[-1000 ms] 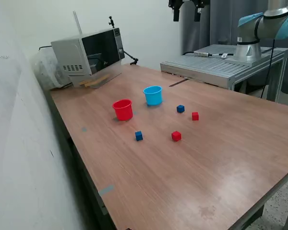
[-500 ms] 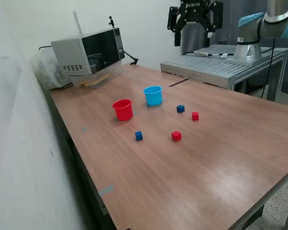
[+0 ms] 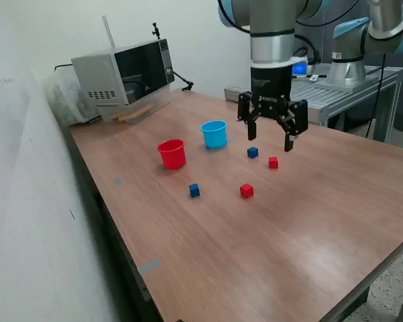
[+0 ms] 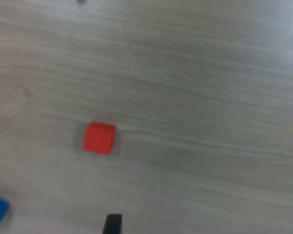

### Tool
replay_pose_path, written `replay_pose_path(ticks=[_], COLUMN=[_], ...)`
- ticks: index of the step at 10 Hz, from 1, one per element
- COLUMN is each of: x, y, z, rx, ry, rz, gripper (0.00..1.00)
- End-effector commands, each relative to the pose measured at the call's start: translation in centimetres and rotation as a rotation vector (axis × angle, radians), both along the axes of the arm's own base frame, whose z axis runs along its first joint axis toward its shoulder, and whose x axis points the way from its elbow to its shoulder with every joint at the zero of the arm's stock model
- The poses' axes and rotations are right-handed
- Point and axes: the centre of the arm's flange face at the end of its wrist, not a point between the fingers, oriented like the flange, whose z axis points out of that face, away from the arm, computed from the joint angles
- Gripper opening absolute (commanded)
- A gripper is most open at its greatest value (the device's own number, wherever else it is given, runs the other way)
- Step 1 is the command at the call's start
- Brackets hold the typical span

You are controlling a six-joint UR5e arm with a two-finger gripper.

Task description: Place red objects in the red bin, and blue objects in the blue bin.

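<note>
- Gripper (image 3: 269, 137) fingers spread, empty, above far red cube (image 3: 273, 162) and blue cube (image 3: 252, 152).
- Red cup (image 3: 172, 153), light blue cup (image 3: 214, 133) upright on table (image 3: 309, 221).

Elevated oblique exterior view; close downward wrist view; shared red cube (image 3: 273, 162) (image 4: 99, 138).

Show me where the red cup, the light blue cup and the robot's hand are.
red cup (image 3: 172, 153), exterior view, on its outer wall.
light blue cup (image 3: 215, 135), exterior view, on its outer wall.
hand (image 3: 269, 139), exterior view, midway between its spread fingertips, above the table.
</note>
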Motion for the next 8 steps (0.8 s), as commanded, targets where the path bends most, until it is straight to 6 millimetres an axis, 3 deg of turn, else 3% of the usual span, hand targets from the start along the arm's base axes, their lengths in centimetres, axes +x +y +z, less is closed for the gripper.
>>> replay_pose_path(ticks=[1,3,4,8], x=[-2.2,-3.4,-3.7,-2.4], y=[3.5,7.7,8.6,8.9], z=[-6.9,-7.4,-7.8,-11.2], rx=[-0.019,-0.076,-0.078,-0.067], ry=[-0.061,-0.084,-0.087,-0.143], rz=[-0.194,-0.276,-0.277,-0.185], gripper=[1.00,1.00,1.00,1.00])
